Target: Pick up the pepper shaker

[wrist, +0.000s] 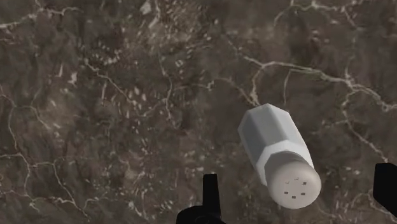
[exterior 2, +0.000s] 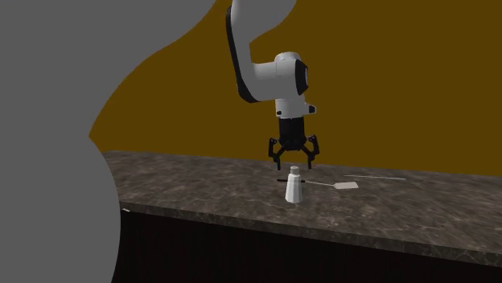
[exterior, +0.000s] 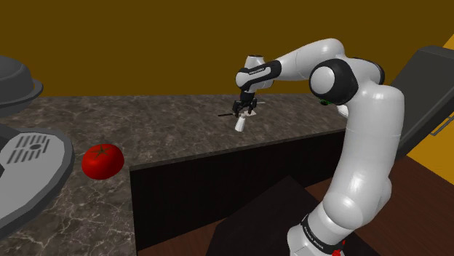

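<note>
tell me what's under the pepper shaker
The pepper shaker stands on the dark marbled counter; its base covers the patch beneath, so nothing there can be checked. The open claw hovers just above it.

Under the pincer (exterior 2: 294, 165) I see a counter (wrist: 95, 95) that looks like dark brown stone with pale veins and little shine. The pepper shaker (wrist: 280, 153) just below it looks smooth, matt and plain pale grey. The pincer is matt black, and the arm (exterior: 364, 131) behind it is glossy white.
</note>
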Robot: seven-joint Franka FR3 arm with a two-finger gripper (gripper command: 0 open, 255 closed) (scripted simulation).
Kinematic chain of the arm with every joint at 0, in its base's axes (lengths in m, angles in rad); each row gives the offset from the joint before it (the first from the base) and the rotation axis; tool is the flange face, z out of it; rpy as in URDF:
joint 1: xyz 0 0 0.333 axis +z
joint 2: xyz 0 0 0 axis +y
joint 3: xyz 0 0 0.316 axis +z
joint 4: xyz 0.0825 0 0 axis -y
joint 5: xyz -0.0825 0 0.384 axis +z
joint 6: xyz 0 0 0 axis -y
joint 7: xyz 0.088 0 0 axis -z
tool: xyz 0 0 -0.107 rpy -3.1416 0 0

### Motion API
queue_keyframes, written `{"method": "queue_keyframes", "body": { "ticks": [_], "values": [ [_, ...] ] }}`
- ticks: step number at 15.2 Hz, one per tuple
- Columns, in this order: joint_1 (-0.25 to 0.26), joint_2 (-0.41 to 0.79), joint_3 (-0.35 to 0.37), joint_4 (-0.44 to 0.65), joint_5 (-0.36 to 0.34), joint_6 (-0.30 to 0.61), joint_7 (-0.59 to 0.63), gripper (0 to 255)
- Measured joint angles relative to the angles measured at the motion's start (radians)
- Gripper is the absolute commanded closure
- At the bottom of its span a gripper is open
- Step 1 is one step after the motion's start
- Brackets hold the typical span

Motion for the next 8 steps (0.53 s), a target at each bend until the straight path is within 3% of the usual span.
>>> {"method": "queue_keyframes", "body": {
  "ticks": [2, 3, 8],
  "values": [
    [0.000, 0.009, 0.001, -0.005, 0.001, 0.014, 0.001, 0],
    [0.000, 0.012, 0.001, -0.005, 0.001, 0.017, 0.001, 255],
    [-0.001, 0.012, 0.001, -0.004, 0.002, 0.020, 0.001, 255]
  ]
}}
